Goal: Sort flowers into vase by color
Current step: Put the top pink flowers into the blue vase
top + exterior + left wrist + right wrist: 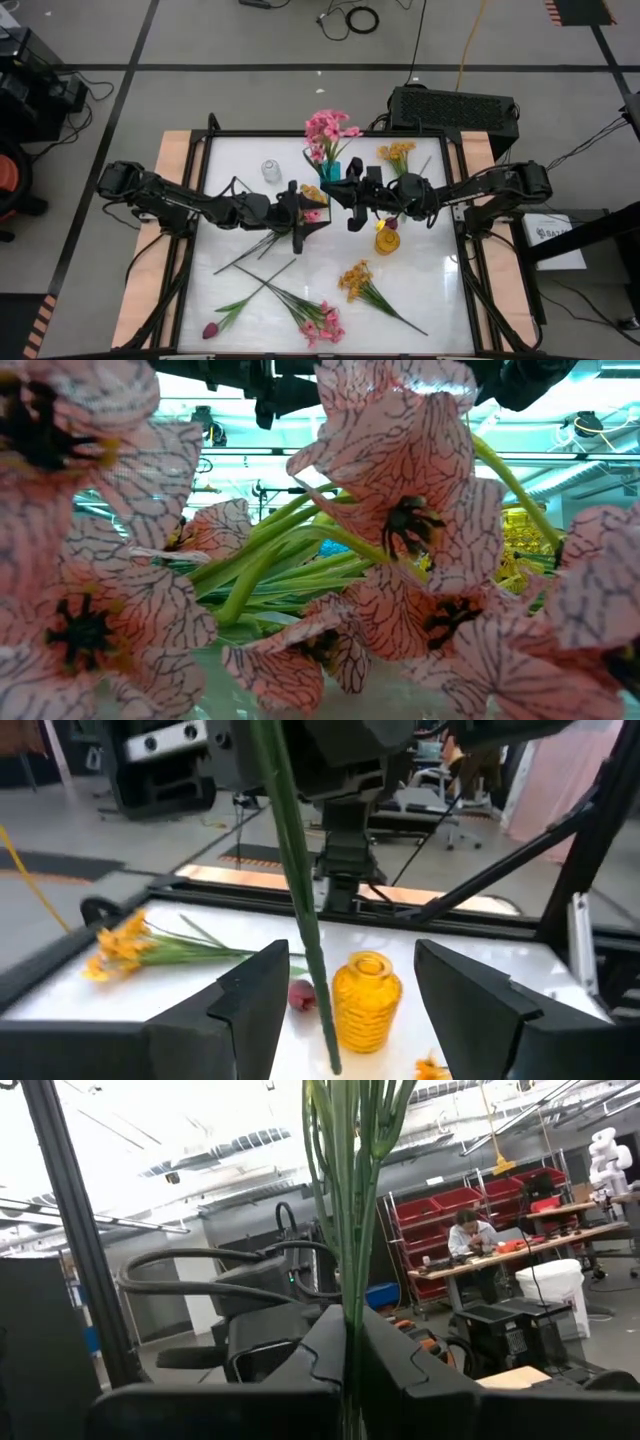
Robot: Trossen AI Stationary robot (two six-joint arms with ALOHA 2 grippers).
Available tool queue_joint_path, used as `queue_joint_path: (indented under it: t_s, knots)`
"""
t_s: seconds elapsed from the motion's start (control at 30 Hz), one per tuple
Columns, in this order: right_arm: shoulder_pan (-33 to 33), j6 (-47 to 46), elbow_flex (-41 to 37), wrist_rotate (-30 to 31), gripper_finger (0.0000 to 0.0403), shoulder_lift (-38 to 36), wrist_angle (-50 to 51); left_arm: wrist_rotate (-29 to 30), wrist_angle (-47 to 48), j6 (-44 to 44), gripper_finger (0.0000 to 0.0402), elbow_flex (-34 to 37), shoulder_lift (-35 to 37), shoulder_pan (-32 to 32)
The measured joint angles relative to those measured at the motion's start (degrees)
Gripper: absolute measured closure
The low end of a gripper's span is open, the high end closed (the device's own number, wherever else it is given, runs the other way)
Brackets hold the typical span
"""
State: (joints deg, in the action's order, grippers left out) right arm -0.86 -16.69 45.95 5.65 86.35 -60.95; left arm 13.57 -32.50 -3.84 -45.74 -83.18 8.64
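Note:
My right gripper (352,195) (350,1320) is over the table's middle, shut on a green flower stem (348,1210) that branches beyond the fingers. My left gripper (300,218) (350,955) faces it, open, with a green stem (300,910) slanting through its gap; I cannot tell whether the stem touches a finger. A yellow-orange cluster (312,192) shows between the two grippers. The yellow vase (385,238) (365,1000) stands just beyond, a magenta bud (302,995) beside it. The stem in my right gripper bears pink blossoms (328,128). My right gripper pinches the green stem (349,1305) between its two fingers, which lie across it. The stem runs on past the fingers and forks higher up (352,1120). It is lifted clear of the table.
A clear vase (271,170) stands at the far left. On the table lie a yellow spray (397,153) (125,945) at the far side, another yellow spray (360,282), a pink spray (320,320) (420,530), a magenta tulip (210,329) and loose stems (258,248).

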Motion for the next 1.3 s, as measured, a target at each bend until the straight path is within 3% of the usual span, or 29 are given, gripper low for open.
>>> queue_joint_path:
  t_s: [0.43, 0.73, 0.93, 1.3]
  knots:
    - [0.0, -0.11, 0.0, 0.0, 0.0397, 0.0, -0.75, 0.41, -3.45, -2.44, 0.0196, 0.02, -0.03, -0.98]
    - [0.0, -0.11, 0.02, 0.02, 0.0397, -0.02, -0.96, 0.61, -9.19, -4.3, 0.0199, -0.91, -6.21, -1.49]
    - [0.0, 1.33, 0.02, 0.04, 0.0394, -0.02, -0.49, 3.84, -10.03, -4.19, 0.0201, -1.2, -6.86, -1.55]
    - [0.0, 1.49, 0.02, 0.04, 0.0392, -0.02, 0.08, 3.36, -9.59, -2.75, 0.0297, -1.2, -6.86, -1.55]
